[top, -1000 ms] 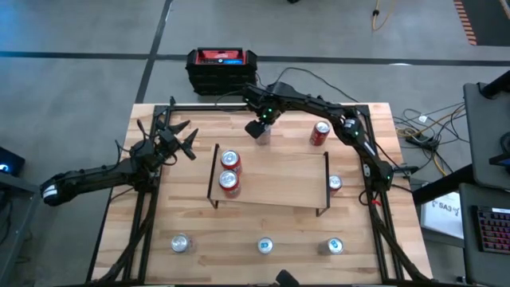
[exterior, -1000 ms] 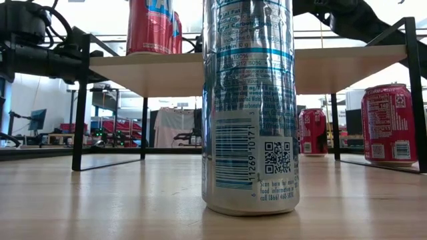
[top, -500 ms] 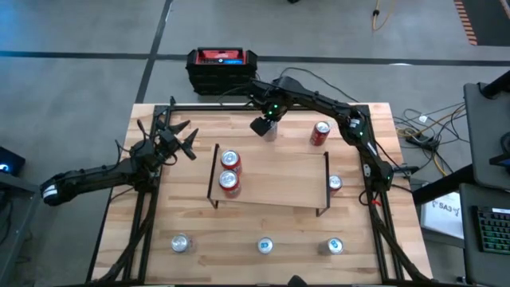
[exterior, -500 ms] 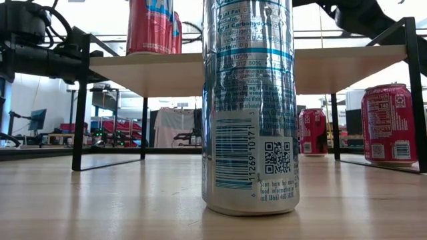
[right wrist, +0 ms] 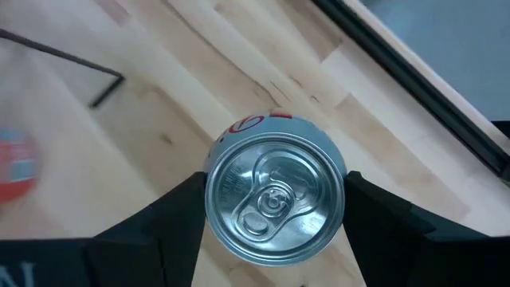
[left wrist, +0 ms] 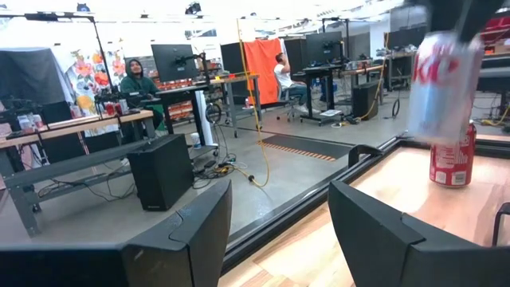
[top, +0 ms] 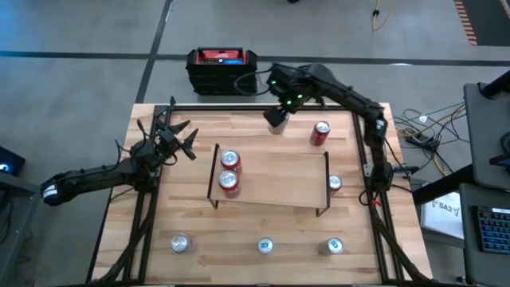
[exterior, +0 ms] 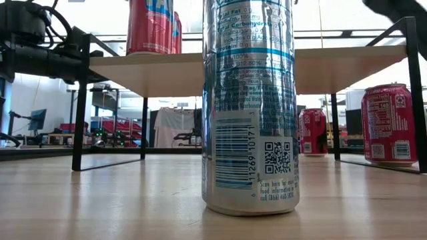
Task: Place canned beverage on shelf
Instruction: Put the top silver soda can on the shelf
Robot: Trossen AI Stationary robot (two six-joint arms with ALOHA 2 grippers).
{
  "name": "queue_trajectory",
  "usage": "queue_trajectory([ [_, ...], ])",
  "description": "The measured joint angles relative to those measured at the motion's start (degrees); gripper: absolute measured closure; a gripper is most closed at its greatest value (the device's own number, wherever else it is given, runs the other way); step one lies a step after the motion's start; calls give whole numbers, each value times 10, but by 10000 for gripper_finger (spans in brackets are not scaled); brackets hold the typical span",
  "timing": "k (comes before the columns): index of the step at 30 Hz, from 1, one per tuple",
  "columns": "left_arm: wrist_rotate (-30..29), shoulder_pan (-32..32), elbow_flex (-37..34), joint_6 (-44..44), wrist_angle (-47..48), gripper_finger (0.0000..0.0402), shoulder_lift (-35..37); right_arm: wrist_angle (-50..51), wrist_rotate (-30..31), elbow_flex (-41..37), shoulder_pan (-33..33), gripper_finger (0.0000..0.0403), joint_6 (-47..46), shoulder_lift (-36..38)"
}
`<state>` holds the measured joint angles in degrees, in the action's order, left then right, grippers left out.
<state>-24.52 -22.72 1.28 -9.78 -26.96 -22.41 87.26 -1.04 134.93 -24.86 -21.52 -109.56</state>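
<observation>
My right gripper (top: 276,119) is shut on a silver can (right wrist: 275,195) above the table's far edge, left of a red can (top: 321,133) that stands on the table. The silver can also shows in the left wrist view (left wrist: 442,84), clear of the table. The shelf (top: 279,185) stands mid-table on its thin black legs, with two red cans (top: 230,171) upright near its left end. My left gripper (top: 179,141) is open and empty at the table's left side, left of the shelf. My right gripper pinches the silver can between its two fingers (right wrist: 179,215), on opposite sides of the can's wall just below the top rim (right wrist: 213,171). The fingers come from above, pointing down. The can hangs upright below them, lifted clear of the table.
Three cans stand along the near edge, among them a silver-blue can (exterior: 250,107) right before the low camera. Another can (top: 335,183) stands at the shelf's right end. A black and red box (top: 221,68) lies beyond the far edge. The shelf's middle and right parts are bare.
My right gripper has gone up and toward the table's far right with the silver can, which stays upright in the hold. The arm has risen but still shows at the low view's top right corner.
</observation>
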Motion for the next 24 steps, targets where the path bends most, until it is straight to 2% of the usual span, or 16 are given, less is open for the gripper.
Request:
queue_trajectory([
  [8, 0, 0, 0, 0, 0, 207, 0, 31, -59, 0, 16, 162, -9, 69],
  [14, 0, 0, 0, 0, 0, 207, 0, 28, -161, 0, 68, 162, -15, 87],
  [20, 0, 0, 0, 0, 0, 207, 0, 28, -151, -1, 131, 161, -12, 90],
  [24, 0, 0, 0, 0, 0, 207, 0, 28, -96, -1, 173, 154, -12, 85],
])
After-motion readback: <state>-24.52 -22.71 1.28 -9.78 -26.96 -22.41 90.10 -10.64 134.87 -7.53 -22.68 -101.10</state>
